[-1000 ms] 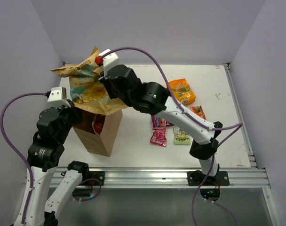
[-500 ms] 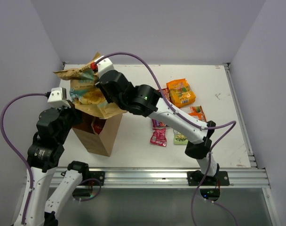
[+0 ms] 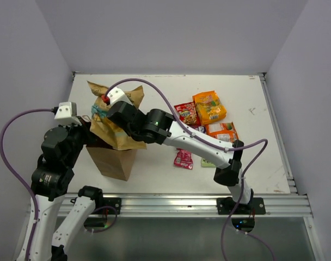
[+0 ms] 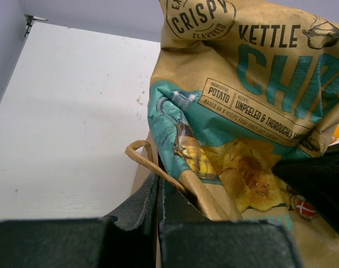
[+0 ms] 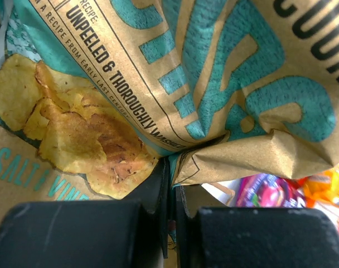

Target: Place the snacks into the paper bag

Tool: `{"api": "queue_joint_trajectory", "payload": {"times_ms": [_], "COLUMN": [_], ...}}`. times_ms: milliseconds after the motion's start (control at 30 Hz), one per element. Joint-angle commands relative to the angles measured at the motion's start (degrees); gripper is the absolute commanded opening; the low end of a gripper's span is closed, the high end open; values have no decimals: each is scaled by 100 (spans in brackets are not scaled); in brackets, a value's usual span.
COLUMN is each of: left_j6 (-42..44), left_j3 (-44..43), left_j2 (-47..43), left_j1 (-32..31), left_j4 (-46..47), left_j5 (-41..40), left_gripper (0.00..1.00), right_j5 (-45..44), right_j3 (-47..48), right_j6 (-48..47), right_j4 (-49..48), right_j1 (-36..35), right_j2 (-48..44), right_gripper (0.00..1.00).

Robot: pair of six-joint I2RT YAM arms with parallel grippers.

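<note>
While left gripper (image 4: 159,192) pinches bag (image 3: 114,163) rim, steadying mouth, we hold chips (image 4: 242,111) clamped in right gripper (image 5: 170,178), lower end at opening.

From above, the chip bag (image 3: 117,130) covered the paper bag's (image 3: 114,162) mouth, so its inside was hidden, but not my left claw (image 4: 160,190) beside it. My right forearm (image 3: 198,142) hid most of a green packet (image 3: 207,162). In my right wrist view the chip bag ran off every edge, and the packets (image 5: 270,192) at lower right were a blur. My left wrist view cut it off at top and right.
</note>
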State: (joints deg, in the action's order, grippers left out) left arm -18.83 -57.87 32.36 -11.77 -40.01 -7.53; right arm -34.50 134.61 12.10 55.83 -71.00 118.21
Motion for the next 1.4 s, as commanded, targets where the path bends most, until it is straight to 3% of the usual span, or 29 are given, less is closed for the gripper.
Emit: {"api": "queue_joint_trajectory", "payload": {"times_ms": [0,200,433,667,967,1100,1233,1333,1367], "left_j6": [81,72,55,81,46,64,90,90,90], "left_j3": [-32,-58,-76,-120,-67,-67,-67,-58,-67], "left_j2": [-37,-37,-63,-89,-72,-72,-81,-81,-81], "left_j1": [-27,-27,-27,-27,-27,-27,-27,-27,-27], "left_j4": [301,283,283,222,318,292,283,283,274], "left_j5": [190,208,182,129,287,287,252,252,252], "left_gripper": [0,0,0,0,0,0,0,0,0], "right_j5": [-355,-452,-206,-250,-68,583,1111,1629,1753], "right_j3": [30,1049,769,1296,1445,1482,1270,1278,1313], "right_j6": [38,21,73,47,47,-23,-208,-181,-164], "right_j4": [779,1684,2010,2722,2714,1918,837,299,236], "right_j1": [-63,-72,-63,-72,-72,-106,-221,-221,-230], "right_j2": [-527,-238,-124,325,70,-113,-483,-545,-519], "right_gripper": [0,0,0,0,0,14,20,30,37]}}
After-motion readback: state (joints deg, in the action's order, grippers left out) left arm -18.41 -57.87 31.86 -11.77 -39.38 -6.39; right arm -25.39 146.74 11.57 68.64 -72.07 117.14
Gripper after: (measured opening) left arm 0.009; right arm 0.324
